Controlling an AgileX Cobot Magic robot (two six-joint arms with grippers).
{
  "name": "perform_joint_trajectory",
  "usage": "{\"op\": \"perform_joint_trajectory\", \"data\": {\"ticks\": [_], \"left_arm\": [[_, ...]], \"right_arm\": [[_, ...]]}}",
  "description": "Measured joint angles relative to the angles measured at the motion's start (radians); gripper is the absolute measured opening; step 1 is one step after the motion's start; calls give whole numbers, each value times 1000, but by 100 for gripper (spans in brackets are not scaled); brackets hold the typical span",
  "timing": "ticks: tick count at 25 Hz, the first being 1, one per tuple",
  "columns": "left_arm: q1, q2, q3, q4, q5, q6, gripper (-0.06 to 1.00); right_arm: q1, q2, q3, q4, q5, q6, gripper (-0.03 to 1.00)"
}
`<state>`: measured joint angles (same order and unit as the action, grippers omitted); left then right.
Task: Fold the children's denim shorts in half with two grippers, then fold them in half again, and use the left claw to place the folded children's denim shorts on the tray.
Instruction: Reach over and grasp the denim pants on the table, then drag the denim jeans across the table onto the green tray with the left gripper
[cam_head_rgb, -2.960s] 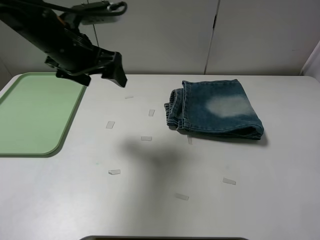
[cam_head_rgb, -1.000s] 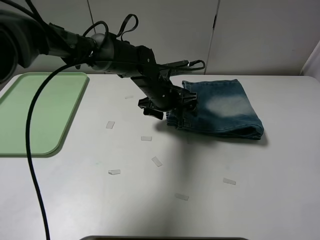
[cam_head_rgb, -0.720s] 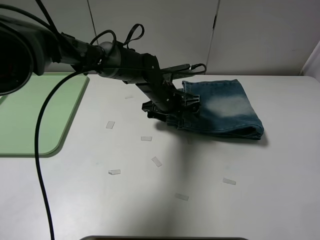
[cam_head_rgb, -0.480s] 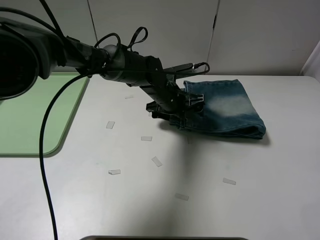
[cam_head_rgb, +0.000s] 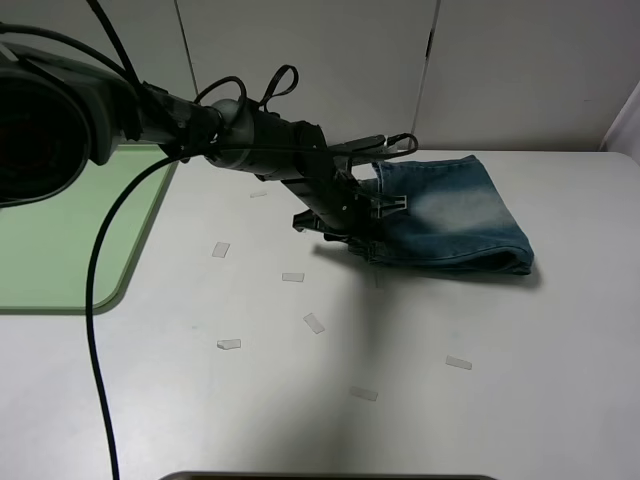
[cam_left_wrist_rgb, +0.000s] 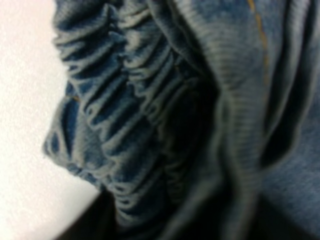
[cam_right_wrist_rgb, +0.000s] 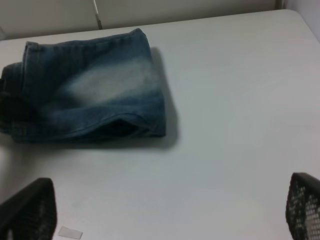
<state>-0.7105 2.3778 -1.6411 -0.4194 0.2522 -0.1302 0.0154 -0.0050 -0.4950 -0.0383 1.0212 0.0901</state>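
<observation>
The children's denim shorts (cam_head_rgb: 450, 215) lie folded into a thick blue bundle right of the table's middle, gathered waistband toward the left. My left claw (cam_head_rgb: 365, 205) reaches across from the left and sits against that waistband edge. The left wrist view is filled by the bunched elastic waistband (cam_left_wrist_rgb: 135, 115), so close that the jaws themselves show only as dark blurs at the bottom edge. In the right wrist view the shorts (cam_right_wrist_rgb: 90, 95) lie ahead, and the right gripper (cam_right_wrist_rgb: 165, 212) hangs open well short of them, holding nothing. The pale green tray (cam_head_rgb: 95, 255) lies at the far left, partly behind the arm.
Several small bits of clear tape lie scattered on the white table, such as one (cam_head_rgb: 315, 322) in front of the arm and another (cam_head_rgb: 459, 362) nearer the front right. A black cable (cam_head_rgb: 95, 330) droops down the left side.
The left arm swung in from above the tray and has pressed its claw into the waistband. The bundle has been nudged slightly to the right.
</observation>
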Motion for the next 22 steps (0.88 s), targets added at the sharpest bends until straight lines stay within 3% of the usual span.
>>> {"op": "perform_joint_trajectory", "data": {"ticks": [4, 15, 19, 22], "left_arm": [[0, 3, 0, -12, 3, -5, 27], [1, -1, -1, -18, 16, -7, 27], [9, -25, -1, -12, 83, -6, 26], [23, -65, 0, 50, 154, 0, 24]], "right_arm": [[0, 0, 0, 0, 0, 0, 69], [0, 0, 0, 0, 0, 0, 69], [0, 0, 0, 0, 0, 0, 69], [0, 0, 0, 0, 0, 0, 69]]}}
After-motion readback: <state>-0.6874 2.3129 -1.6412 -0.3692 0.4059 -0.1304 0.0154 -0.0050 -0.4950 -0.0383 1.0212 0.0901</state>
